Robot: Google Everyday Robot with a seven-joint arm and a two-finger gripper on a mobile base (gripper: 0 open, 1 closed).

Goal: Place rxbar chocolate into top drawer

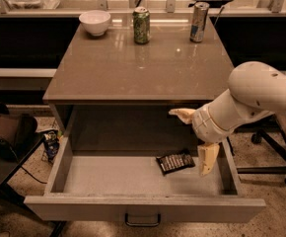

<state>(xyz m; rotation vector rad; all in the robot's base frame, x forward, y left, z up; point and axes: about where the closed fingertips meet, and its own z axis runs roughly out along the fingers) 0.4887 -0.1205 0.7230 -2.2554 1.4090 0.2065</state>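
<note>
Camera view gives me the rxbar chocolate (175, 162) lying flat on the floor of the open top drawer (84, 207), over on the arm's side. My gripper (189, 142) hangs just above and beside it, jaws spread wide, holding nothing. On the tabletop (133, 73) stand a green can (141, 25), a silver-blue can (199, 22) and a white bowl (95, 22).

The drawer (144, 207) stood pulled out under the table (133, 68). The bar (175, 162) lay flat on its floor, toward the right wall. The gripper (195, 136) hung just beside the bar on the right, its fingers spread wide. A bowl (94, 21), a green can (141, 25) and a silver-blue can (198, 15) stood at the table's far edge.
</note>
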